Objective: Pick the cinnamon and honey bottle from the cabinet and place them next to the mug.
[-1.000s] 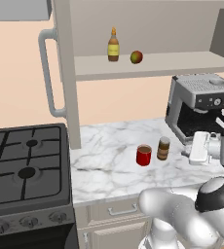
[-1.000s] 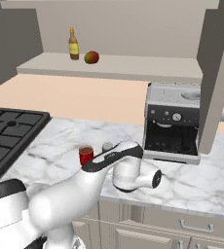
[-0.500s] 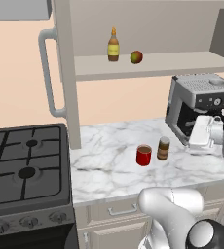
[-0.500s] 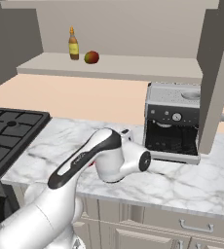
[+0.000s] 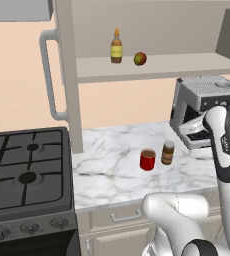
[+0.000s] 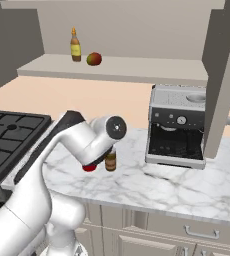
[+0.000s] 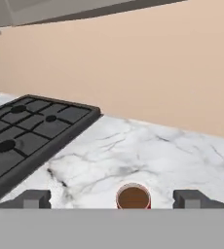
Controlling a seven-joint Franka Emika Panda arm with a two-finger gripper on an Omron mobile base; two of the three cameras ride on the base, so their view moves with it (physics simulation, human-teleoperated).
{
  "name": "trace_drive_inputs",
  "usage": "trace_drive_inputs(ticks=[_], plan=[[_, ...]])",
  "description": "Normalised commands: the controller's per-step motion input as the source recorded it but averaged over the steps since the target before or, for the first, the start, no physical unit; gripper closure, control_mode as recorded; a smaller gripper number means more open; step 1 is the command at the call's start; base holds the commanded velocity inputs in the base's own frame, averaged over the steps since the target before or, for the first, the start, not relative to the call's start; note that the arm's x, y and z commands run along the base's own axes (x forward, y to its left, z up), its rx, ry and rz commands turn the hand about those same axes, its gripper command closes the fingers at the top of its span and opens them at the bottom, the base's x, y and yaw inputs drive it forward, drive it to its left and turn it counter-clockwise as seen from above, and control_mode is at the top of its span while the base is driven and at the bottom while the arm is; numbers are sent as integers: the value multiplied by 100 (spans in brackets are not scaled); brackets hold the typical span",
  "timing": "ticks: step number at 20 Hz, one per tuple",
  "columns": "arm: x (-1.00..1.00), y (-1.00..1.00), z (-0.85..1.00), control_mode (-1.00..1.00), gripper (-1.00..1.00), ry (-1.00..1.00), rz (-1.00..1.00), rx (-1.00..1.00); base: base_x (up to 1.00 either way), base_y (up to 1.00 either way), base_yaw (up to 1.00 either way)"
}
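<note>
Left base view: the cinnamon [image 5: 168, 152] stands on the counter [image 5: 112, 165] just right of the mug [image 5: 147, 159], so that half looks done. The honey bottle [image 5: 116, 46] is upright on the cabinet [image 5: 152, 67] shelf, left of a round fruit [image 5: 140, 59].

Right base view: bottle far left on the shelf. Best to rise clear of the shelf edge and approach level, gripping the body below the neck.

Hand view: the gripper [image 7: 113, 199] has its jaws wide apart, empty, touching nothing, with the mug just beyond.
</note>
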Motion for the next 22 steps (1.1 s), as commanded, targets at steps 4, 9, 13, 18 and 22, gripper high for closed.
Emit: trace_drive_inputs(ticks=[4, 9, 13, 18, 22], plan=[[-3, 39, 70, -100, -100, 26, -23, 0, 0, 0, 0], [-21, 35, 97, -100, -100, -9, -5, 0, 0, 0, 0], [-20, 26, 88, -100, -100, -27, -3, 0, 0, 0, 0], [1, 23, 71, -100, -100, -21, -12, 0, 0, 0, 0], [20, 29, 66, -100, -100, -6, -12, 0, 0, 0, 0]])
